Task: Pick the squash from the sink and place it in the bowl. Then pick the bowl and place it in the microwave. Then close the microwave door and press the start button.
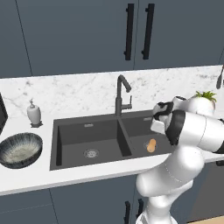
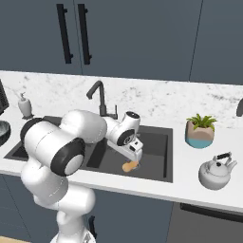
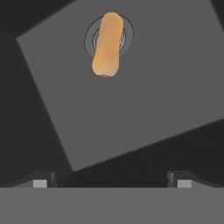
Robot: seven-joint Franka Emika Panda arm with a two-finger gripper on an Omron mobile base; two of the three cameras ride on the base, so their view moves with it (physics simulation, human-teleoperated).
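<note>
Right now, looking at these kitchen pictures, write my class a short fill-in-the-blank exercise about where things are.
1. The squash lies across the round ____ of the sink.
2. The bowl sits on the counter and holds ____.
3. The gripper hangs above the squash with its jaws ____.
4. Beside the potted plant stands a grey ____.

Missing words: drain; nothing; open; kettle

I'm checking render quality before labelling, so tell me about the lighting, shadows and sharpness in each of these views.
Left base view: even flat light, soft overall; the squash is a slightly blurry orange blob in the sink. Right base view: same flat light, no glare on the kettle. Hand view: dim, the basin floor plain grey, the squash edges soft, gripper tips dark.
</note>
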